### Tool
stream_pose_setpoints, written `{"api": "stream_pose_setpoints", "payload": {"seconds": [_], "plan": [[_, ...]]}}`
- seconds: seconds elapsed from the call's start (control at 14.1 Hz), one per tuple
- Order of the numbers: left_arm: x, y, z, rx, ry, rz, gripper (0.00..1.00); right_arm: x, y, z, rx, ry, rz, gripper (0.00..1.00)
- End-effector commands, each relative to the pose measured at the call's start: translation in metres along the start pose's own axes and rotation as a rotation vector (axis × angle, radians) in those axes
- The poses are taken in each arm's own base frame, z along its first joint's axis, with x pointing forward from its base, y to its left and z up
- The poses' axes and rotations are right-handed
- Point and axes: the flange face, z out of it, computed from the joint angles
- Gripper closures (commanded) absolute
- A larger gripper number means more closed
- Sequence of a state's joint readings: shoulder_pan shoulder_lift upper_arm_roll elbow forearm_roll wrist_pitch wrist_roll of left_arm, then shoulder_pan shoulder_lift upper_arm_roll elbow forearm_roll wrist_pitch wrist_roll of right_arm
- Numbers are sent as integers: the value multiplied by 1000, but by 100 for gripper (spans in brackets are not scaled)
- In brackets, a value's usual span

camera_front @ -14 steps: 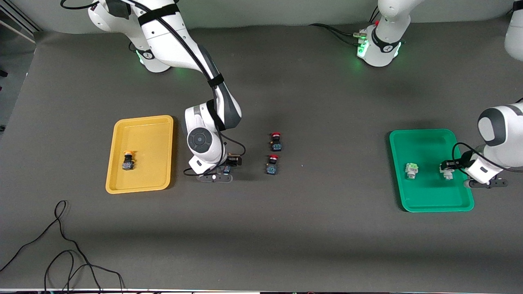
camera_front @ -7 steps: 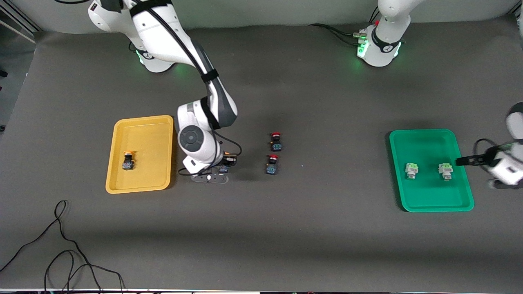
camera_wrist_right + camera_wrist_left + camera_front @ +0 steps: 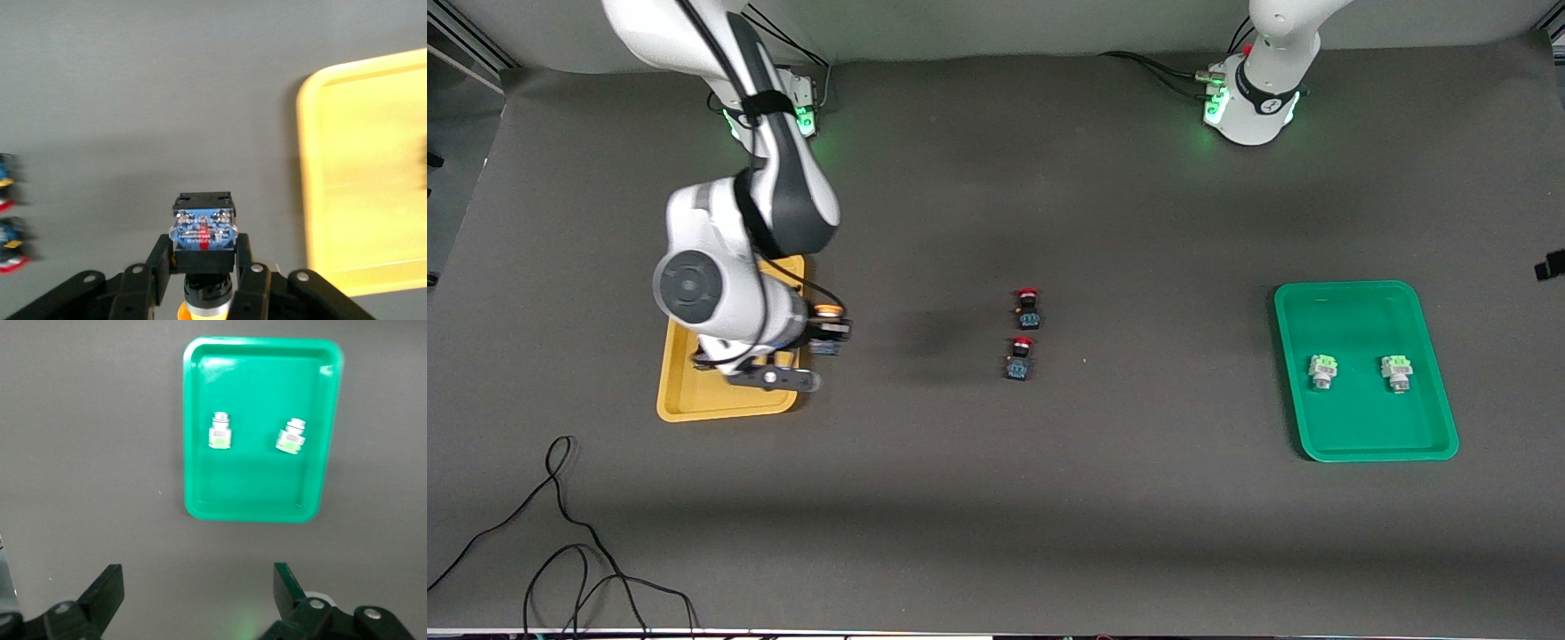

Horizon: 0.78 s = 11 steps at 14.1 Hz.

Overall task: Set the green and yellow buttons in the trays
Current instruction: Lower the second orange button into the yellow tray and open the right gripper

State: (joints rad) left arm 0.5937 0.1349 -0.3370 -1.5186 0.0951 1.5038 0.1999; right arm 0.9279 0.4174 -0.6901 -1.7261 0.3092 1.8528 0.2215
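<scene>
My right gripper (image 3: 829, 331) is shut on a yellow button (image 3: 829, 311), held in the air over the table right beside the mustard yellow tray (image 3: 680, 391). In the right wrist view the fingers (image 3: 160, 263) clamp the button's black-and-blue body (image 3: 202, 227), with the tray (image 3: 373, 200) close by. The right arm hides any button in that tray. Two green buttons (image 3: 1322, 371) (image 3: 1396, 373) lie in the green tray (image 3: 1360, 311). My left gripper (image 3: 197, 577) is open and empty, high over the table beside the green tray (image 3: 253, 487), looking down on both green buttons (image 3: 220, 433) (image 3: 291, 438).
Two red-capped black buttons (image 3: 1028, 307) (image 3: 1019, 357) stand mid-table, one nearer the front camera than the other. They also show at the edge of the right wrist view (image 3: 7, 233). A black cable (image 3: 560, 533) lies near the front edge at the right arm's end.
My right gripper has lifted the yellow button and carried it from mid-table to the yellow tray's edge. My left gripper has let go of the second green button and drawn away upward.
</scene>
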Motion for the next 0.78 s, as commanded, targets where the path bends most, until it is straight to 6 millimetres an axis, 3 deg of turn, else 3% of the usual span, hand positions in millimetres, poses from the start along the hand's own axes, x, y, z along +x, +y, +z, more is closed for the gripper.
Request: {"api": "stream_pose_setpoints", "payload": {"seconds": [0.0,0.14,0.42,0.57,0.71], "plan": [[-33,46,-39,-10,32,59,0,3,64,1,-22,-20,-124,100],[-42,88,-52,-13,49,114,0,6,99,20,-27,-16,-167,100],[-45,156,-61,-3,66,201,0,1,162,89,-40,77,-236,100],[-47,186,-65,-1,80,174,0,-7,179,126,-18,118,-228,100],[-48,197,-68,-34,90,171,0,-9,179,154,16,134,-237,100]]}}
